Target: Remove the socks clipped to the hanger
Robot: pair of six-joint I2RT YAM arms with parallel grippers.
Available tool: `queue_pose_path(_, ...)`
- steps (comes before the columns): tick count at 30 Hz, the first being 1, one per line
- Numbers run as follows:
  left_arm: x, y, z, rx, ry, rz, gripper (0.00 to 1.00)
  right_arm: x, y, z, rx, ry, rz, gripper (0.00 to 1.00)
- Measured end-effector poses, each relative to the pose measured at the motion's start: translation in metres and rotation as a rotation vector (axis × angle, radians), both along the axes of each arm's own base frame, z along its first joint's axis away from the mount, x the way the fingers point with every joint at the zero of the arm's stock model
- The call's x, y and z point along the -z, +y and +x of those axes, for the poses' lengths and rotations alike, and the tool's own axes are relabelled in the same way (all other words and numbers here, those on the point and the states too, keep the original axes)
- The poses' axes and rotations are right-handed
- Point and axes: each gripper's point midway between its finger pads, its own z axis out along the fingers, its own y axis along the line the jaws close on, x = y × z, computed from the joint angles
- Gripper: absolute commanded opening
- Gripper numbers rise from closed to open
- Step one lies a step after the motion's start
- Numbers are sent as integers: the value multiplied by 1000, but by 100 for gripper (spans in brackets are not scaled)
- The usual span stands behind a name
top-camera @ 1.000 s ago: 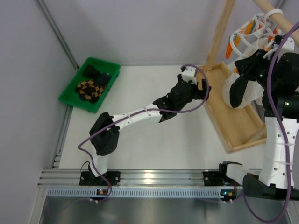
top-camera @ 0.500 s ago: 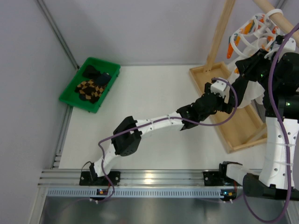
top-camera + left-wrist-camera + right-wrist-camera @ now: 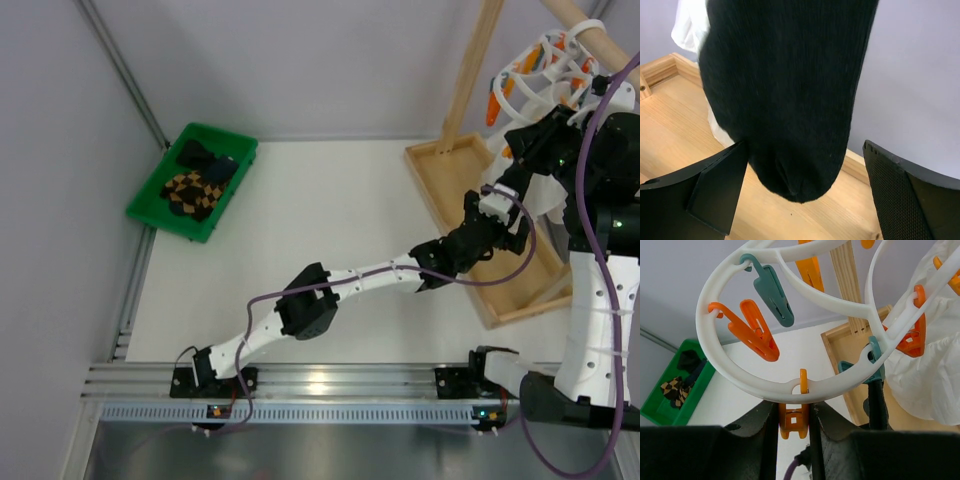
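Observation:
A plain dark sock [image 3: 785,90] hangs straight down in the left wrist view. Its toe lies between the fingers of my left gripper [image 3: 805,195], which is open, the left finger [image 3: 715,192] close beside it. In the top view my left gripper [image 3: 510,225] reaches over the wooden tray under the hanger [image 3: 545,65]. My right gripper [image 3: 794,440] is shut on an orange clip [image 3: 794,422] hanging from the white ring of the hanger [image 3: 740,372]. Beside it a teal clip [image 3: 872,365] holds a dark sock [image 3: 877,407]. My right gripper [image 3: 535,145] sits just below the hanger.
A large white cloth [image 3: 925,385] hangs at the right. The wooden rack's post [image 3: 470,75] rises from its base tray [image 3: 450,180]. A green bin [image 3: 150,195] at the far left holds several socks, some argyle.
My left arm has swung right from the middle of the table to over the wooden tray, and its open fingers now flank the hanging sock. The right arm has not moved.

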Motion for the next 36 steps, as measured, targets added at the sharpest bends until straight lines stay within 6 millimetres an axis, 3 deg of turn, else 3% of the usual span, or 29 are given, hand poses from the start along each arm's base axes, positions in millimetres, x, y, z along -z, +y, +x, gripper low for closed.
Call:
queue_pose_path(4,23,-10,2,-27,-37,13,98,-1,0,-1,4,-1,-2,0)
queue_pose_path(8,50,-10,9,-66,-76,58,78,-1,-1,-1,7,1,-2,0)
queue_pose_path(9,55,-10,11,-72,-88,72,58,-1,-1,-1,7,1,-3,0)
queue_pose_path(12,59,-6,16,-87,-112,87,26,0,-2,-2,9,4,-7,0)
queue_pose_path(15,64,2,19,-102,-122,99,26,1,-4,-3,16,8,-21,0)
queue_pose_path(19,65,7,18,-93,-118,108,53,1,-5,-4,24,9,-32,0)
queue_pose_path(23,52,8,15,-76,-119,82,69,1,-6,-4,24,9,-36,0)
queue_pose_path(29,21,11,13,-76,-132,23,68,1,-6,-5,23,7,-40,0)
queue_pose_path(32,12,11,11,-70,-139,3,57,1,-6,-5,23,7,-40,0)
queue_pose_path(35,8,10,10,-60,-140,-6,23,1,-6,-5,23,7,-40,0)
queue_pose_path(36,8,9,9,-55,-144,-6,1,1,-6,-5,23,7,-40,0)
